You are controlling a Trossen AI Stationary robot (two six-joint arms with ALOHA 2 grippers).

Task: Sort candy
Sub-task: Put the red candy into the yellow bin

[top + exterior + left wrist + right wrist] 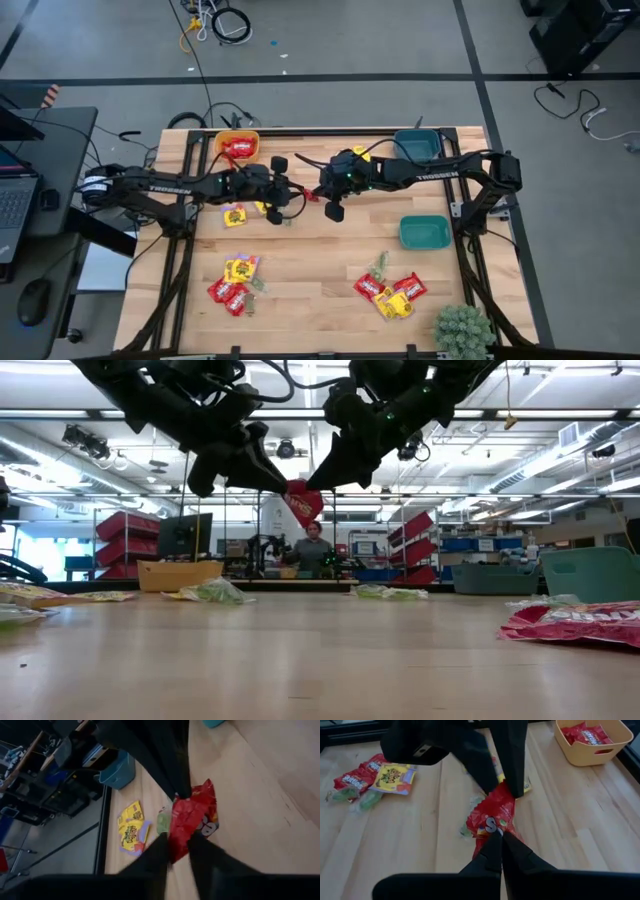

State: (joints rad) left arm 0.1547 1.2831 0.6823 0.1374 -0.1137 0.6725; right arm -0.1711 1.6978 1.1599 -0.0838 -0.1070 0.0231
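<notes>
Both the left hand point(177, 847) and right hand point(499, 836) pinch one red packet point(303, 502) in midair

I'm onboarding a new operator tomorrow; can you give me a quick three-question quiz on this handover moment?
1. True or false: the red wrapped candy packet lies flat on the wooden table.
2. Which tools touch that packet: A) left tool only, B) right tool only, C) both?
3. Fill in: the orange plastic bowl already holds ____ packets.

Key: 1 false, it hangs in the air between the arms. 2 C, each tool grips one end. 3 red.
</notes>
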